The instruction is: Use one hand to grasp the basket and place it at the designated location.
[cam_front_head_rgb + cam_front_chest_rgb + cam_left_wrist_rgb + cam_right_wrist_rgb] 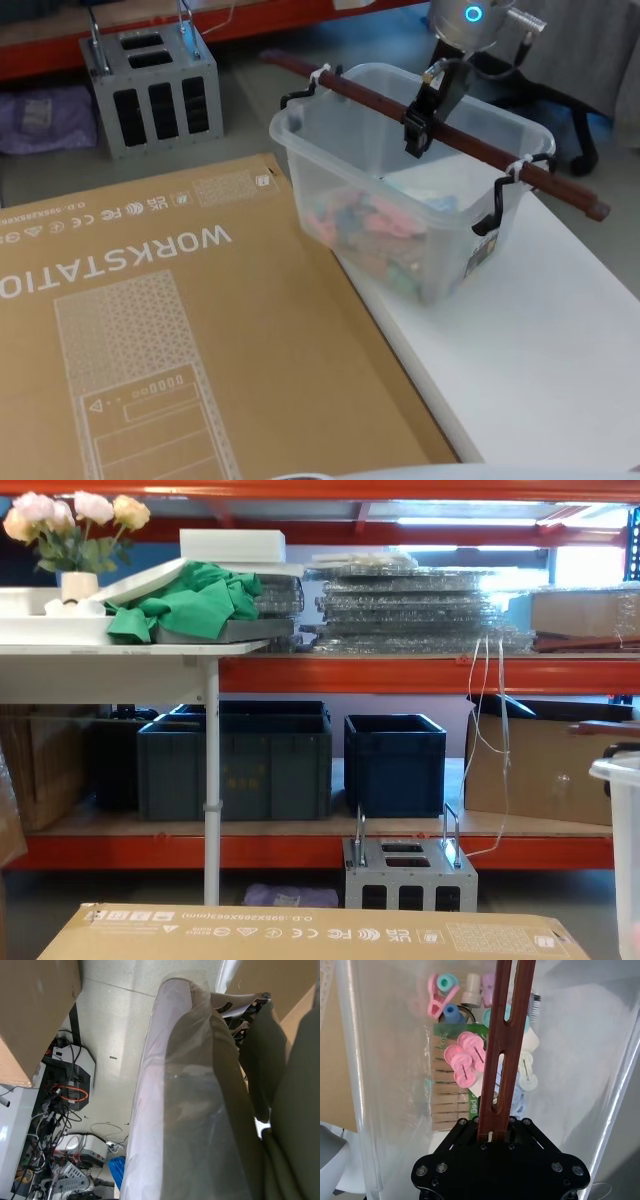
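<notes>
The large brown cardboard box (150,330) lies just beside the translucent milky plastic basket (330,200), upper right in the head view on the white surface (540,350); a swinging tub could strike it. The black right gripper (415,135) has its jaws clenched on the reddish-brown bar handle (360,97) near mid-length; any tilt would strain the white zip-ties (518,168)

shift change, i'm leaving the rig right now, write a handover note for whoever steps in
Right gripper: shut on the bar handle, near its middle.
Left arm: idle, wrist camera facing the floor.
Basket: by the white table's left edge, beside the cardboard box. Unclear whether it is lifted.
Done: grasp.
Left: carry it to the designated spot, set it down, release.
</notes>
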Motion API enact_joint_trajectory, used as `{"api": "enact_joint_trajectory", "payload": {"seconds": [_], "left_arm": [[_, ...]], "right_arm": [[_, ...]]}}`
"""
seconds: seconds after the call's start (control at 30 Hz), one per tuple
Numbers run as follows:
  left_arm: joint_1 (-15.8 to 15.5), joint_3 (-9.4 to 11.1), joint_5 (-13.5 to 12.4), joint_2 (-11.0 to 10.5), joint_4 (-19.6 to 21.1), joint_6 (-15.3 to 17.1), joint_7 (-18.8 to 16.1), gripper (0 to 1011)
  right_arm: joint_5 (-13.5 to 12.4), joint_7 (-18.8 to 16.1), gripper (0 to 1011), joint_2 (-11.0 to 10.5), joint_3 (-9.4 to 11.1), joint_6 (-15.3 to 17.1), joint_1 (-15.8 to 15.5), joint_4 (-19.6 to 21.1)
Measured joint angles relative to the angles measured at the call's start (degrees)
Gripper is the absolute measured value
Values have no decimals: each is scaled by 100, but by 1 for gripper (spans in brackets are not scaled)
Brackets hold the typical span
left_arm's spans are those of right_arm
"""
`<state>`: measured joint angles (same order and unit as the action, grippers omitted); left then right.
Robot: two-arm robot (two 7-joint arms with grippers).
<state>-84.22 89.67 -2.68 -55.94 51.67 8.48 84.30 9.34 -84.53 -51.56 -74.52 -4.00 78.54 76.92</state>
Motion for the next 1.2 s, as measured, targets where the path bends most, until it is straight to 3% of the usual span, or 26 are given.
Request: {"api": "enact_joint_trajectory", "payload": {"seconds": [0.7, 0.9, 1.2], "left_arm": [[0, 0, -2, 0, -2, 0, 0, 0], [0, 0, -1, -1, -2, 0, 0, 0], [0, 0, -1, 0, -1, 0, 0, 0]], "right_arm": [[143, -6, 114, -359, 254, 266, -179, 29], [266, -2, 114, -611, 314, 556, -267, 34], [353, -76, 114, -722, 376, 812, -363, -90]]}}
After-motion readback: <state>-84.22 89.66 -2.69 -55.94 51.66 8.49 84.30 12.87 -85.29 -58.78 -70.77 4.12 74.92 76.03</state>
